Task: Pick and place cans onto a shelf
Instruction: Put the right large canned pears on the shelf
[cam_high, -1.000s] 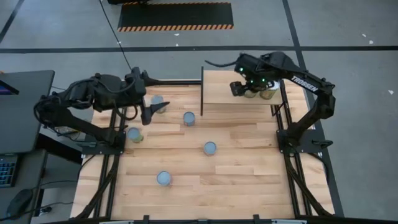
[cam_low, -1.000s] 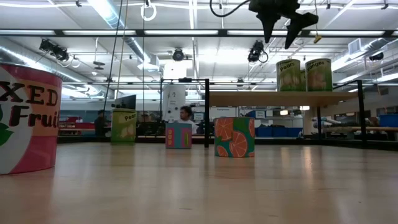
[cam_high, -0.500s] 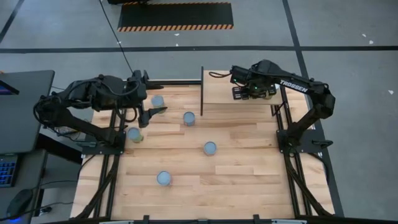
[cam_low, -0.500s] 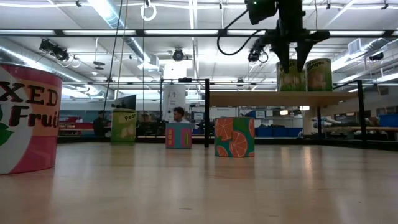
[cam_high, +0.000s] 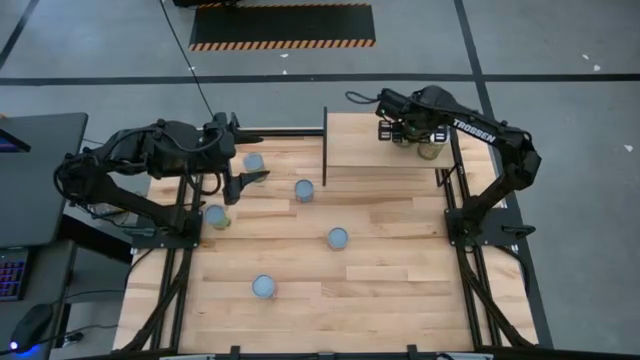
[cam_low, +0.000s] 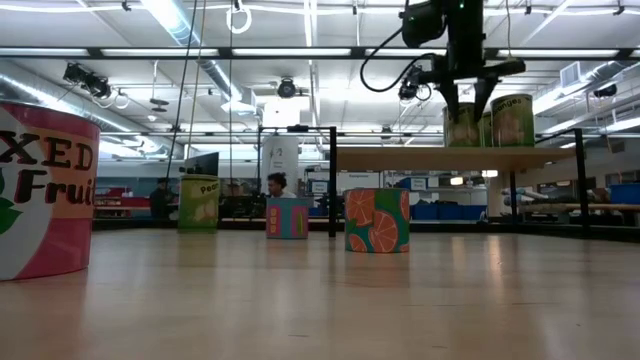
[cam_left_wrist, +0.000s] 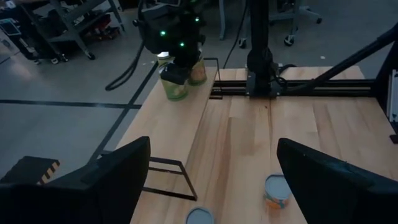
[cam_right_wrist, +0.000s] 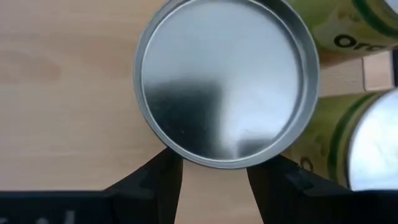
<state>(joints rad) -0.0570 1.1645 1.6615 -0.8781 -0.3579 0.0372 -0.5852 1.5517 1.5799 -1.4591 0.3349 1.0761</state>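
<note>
At upper right, a can (cam_high: 401, 135) is being clamped on the shelf (cam_high: 360, 145) by the right end effector (cam_high: 400, 131); five cans (cam_high: 338, 238) are being left on the table (cam_high: 400, 280).

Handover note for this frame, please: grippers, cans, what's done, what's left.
Left gripper: open, empty, hovering over the plank tabletop on its left side.
Right gripper: down over a small cylindrical silvery-topped tin standing on the raised light-wood shelf; whether it grips is unclear.
Done: three tins on the shelf, counting two yellow-green neighbours.
Left: five tins on the tabletop: one by the left gripper, one mid-back, one at the left edge, one central, one at the front.
</note>
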